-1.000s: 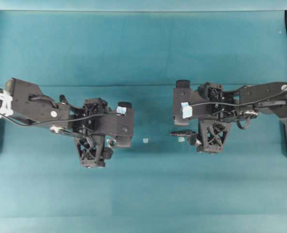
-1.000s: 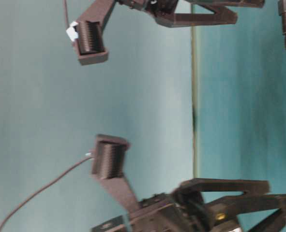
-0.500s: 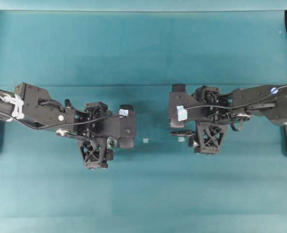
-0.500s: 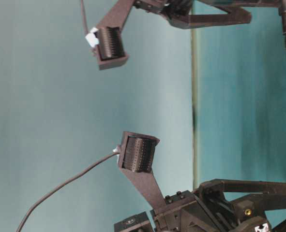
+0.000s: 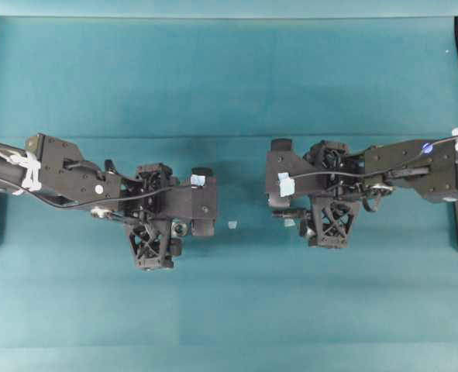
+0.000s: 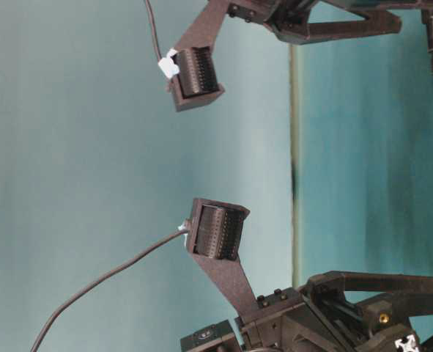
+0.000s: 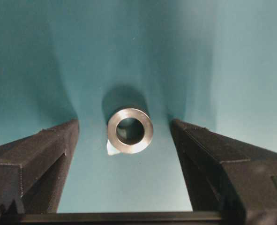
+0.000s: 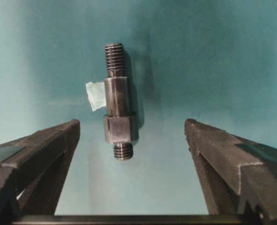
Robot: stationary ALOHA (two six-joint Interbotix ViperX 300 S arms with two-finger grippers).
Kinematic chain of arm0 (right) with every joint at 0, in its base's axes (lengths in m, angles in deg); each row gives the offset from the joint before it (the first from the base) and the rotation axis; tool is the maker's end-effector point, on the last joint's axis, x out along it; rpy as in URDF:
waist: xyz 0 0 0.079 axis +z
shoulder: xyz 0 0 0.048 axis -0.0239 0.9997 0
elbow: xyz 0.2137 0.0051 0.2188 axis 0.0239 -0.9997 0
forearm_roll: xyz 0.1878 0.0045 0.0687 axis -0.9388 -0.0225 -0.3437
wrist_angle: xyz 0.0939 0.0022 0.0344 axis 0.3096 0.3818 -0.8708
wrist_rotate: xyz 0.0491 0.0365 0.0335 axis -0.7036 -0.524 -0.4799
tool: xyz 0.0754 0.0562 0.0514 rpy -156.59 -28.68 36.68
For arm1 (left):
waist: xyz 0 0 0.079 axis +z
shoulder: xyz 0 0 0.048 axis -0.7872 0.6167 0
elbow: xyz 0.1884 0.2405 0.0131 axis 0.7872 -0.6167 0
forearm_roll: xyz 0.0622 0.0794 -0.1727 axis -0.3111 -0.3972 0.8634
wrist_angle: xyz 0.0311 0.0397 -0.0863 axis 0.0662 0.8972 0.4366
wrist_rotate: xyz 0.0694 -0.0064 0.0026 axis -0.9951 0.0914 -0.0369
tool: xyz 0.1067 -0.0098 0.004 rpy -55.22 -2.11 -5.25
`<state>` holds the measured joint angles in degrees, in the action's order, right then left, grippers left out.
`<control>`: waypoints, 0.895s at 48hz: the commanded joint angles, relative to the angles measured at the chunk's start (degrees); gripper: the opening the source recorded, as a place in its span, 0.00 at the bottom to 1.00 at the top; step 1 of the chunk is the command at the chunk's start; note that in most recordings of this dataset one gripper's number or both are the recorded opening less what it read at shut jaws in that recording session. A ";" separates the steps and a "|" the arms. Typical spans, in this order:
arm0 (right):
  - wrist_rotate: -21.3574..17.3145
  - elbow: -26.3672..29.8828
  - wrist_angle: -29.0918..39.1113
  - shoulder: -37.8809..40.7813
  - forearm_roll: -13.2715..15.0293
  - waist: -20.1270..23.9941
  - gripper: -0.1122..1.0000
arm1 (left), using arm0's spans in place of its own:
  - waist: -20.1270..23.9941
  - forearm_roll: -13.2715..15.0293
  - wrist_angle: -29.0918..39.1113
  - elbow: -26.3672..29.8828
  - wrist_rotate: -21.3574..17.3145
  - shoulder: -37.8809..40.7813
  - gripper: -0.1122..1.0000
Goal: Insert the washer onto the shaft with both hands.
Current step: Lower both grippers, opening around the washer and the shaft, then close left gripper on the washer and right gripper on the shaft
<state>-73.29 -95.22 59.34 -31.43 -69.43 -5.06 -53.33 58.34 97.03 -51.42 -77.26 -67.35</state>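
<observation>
Dark grey stepped metal shaft (image 8: pixel 118 112) lies flat, pointing away between spread right gripper (image 8: pixel 131 136) fingers; left gripper (image 7: pixel 124 136) fingers spread around flat-lying silvery ring washer (image 7: pixel 130 130).

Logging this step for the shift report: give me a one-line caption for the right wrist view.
Open right tool above the shaft, which lies untouched on the teal table beside a pale tape scrap.

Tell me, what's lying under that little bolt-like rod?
The shaft lies flat on the teal table, between the open right tool's fingers. A pale tape scrap pokes out at its left side; how far it runs beneath is hidden.
</observation>
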 commanded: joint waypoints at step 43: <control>3.25 0.26 -1.76 3.16 0.44 0.35 0.94 | -0.18 -0.09 -0.79 0.00 0.09 0.00 0.87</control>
<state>-71.71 -95.13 57.84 -28.53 -69.16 -4.80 -53.33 58.34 96.68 -51.51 -77.17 -67.26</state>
